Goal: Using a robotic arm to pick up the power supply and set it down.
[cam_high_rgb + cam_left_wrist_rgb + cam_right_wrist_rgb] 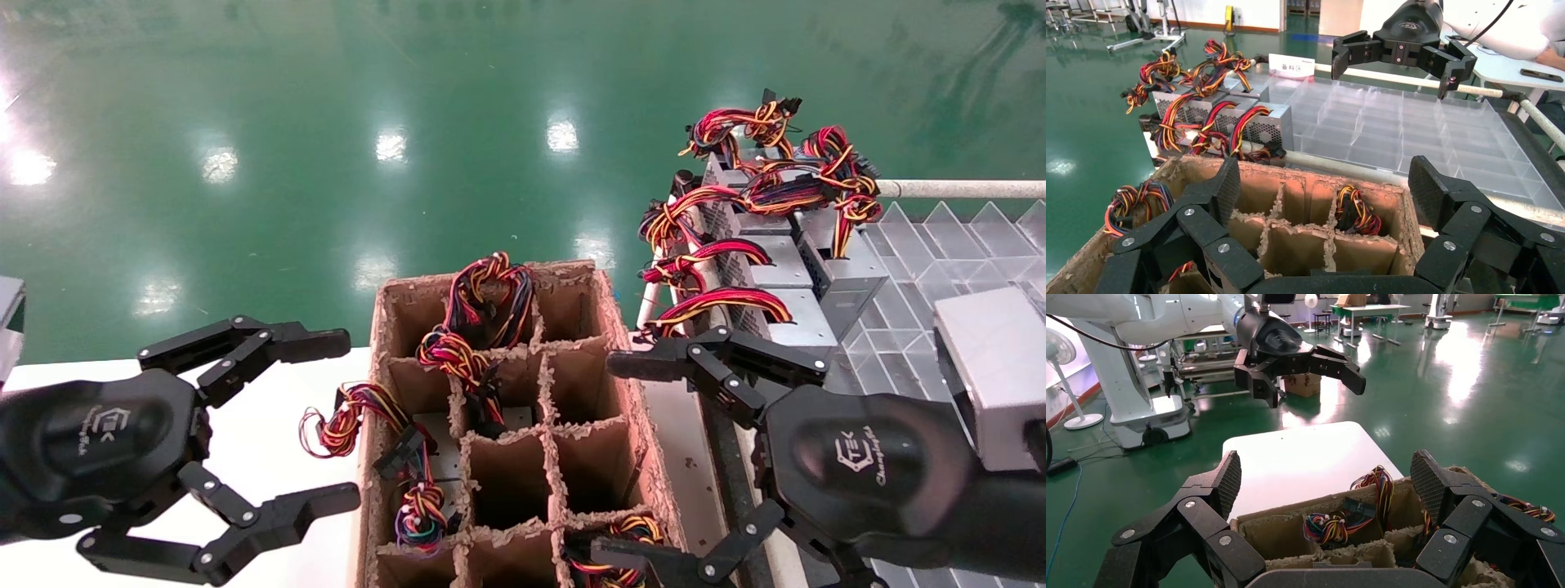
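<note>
Several silver-grey power supplies [780, 265] with red and yellow wire bundles lie side by side on a clear plastic tray [940, 245] at the back right; the left wrist view also shows these power supplies [1273, 127]. More wire bundles [445, 355] stick out of a divided cardboard box [654, 457] in the middle. My left gripper [331, 420] hangs open over the white table, left of the box. My right gripper [613, 457] on its robotic arm [993, 367] is open at the box's right wall, just in front of the power supplies. Nothing is held by either gripper.
The white table [261, 441] lies left of the box. A white rail [964, 189] runs behind the tray. Green floor lies beyond. In the right wrist view, wires [1333, 525] fill one cell of the box [1278, 536].
</note>
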